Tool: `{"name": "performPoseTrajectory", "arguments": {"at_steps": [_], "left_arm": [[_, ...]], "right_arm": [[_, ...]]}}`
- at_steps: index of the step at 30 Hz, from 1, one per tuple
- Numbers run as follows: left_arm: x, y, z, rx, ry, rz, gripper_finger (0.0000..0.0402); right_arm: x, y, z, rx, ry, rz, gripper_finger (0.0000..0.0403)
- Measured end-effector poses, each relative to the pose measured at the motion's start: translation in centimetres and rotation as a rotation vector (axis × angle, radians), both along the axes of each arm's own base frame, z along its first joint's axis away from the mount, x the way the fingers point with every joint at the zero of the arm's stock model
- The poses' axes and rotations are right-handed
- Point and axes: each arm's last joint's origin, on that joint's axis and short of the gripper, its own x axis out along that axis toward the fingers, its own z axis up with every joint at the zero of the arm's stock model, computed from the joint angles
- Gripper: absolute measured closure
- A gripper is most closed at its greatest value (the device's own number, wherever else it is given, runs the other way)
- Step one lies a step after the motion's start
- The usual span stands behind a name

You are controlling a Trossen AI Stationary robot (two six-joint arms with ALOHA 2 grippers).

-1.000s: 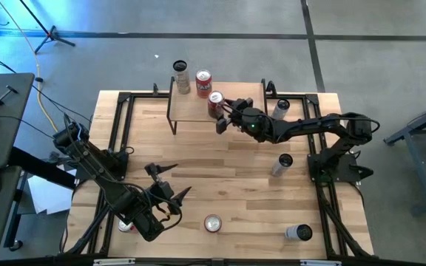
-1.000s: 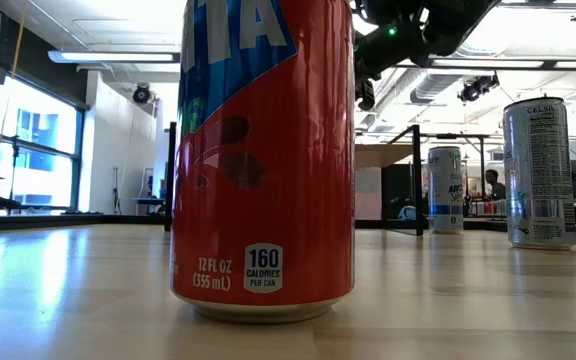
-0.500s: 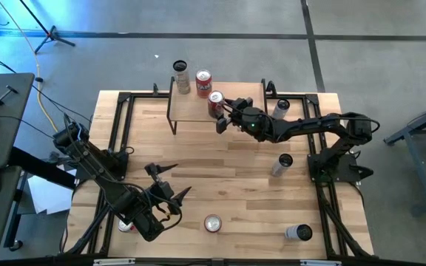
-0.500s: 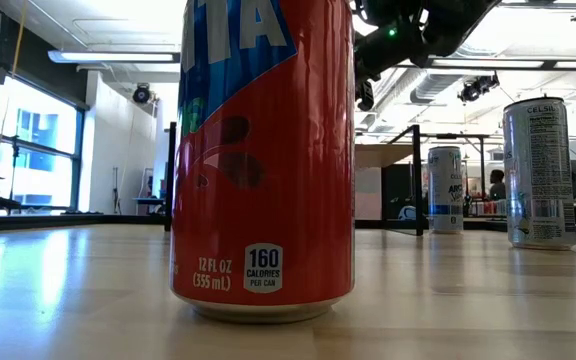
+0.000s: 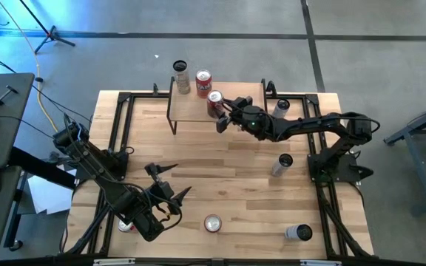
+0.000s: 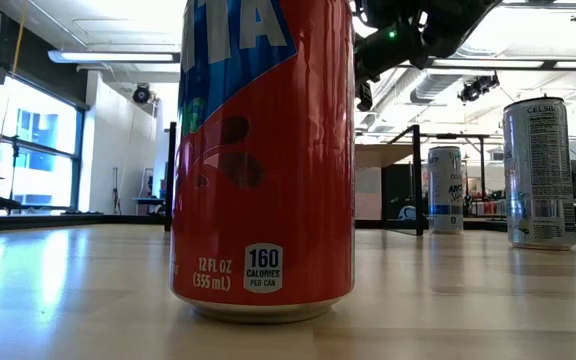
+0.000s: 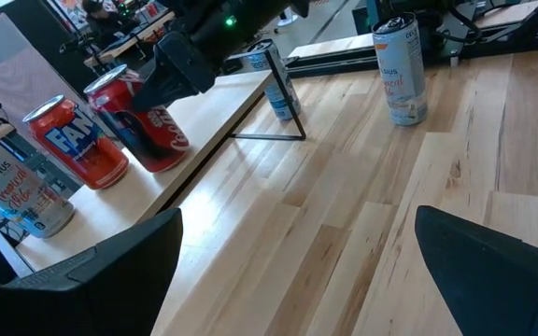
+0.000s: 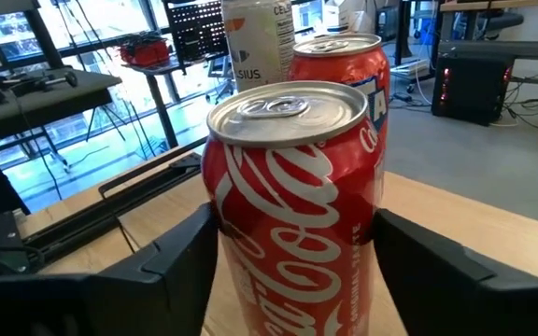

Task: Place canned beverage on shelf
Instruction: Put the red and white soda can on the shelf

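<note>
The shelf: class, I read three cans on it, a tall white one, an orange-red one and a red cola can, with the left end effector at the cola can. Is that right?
One detail is wrong: the right end effector is at the red cola can, as the high view shows. The left end effector waits open near the table's front. The shelf does hold three cans, including the tall white one and the orange-red one.
</note>
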Motion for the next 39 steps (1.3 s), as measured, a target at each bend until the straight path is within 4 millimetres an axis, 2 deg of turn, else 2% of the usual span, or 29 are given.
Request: {"name": "performPoseTrajectory", "arguments": {"at_steps": [12,16,21,26,30,35,37,39], "left_arm": [[-0.1,0.1,0.0,0.012,0.012,0.0,0.0002],[-0.4,0.4,-0.2,0.018,-0.009,0.026,0.0002],[-0.6,1.9,-2.3,0.073,-0.078,0.097,0.0002],[-0.2,4.3,-4.3,0.111,-0.117,0.188,0.0002],[0.4,6.0,-5.1,0.113,-0.116,0.256,0.0002],[1.0,7.4,-5.4,0.095,-0.056,0.307,0.0002],[1.1,7.6,-5.7,0.051,0.031,0.309,0.0002],[1.1,7.6,-6.2,-0.046,0.206,0.287,0.0002]], "right_arm": [[0.0,0.0,0.0,-0.001,0.001,-0.017,0.0214],[-0.3,-0.1,0.0,-0.013,0.025,-0.092,0.0227],[-0.8,-0.1,0.2,0.005,0.049,-0.135,0.0233],[-1.1,0.7,0.3,0.01,0.094,-0.11,0.0233],[-1.6,1.7,1.4,0.003,0.088,-0.073,0.0233],[-2.9,2.5,3.7,0.007,0.026,0.02,0.0233],[-3.4,2.4,4.7,0.029,-0.016,0.077,0.0233],[-4.1,2.1,5.6,0.061,-0.063,0.158,0.0233]]}}
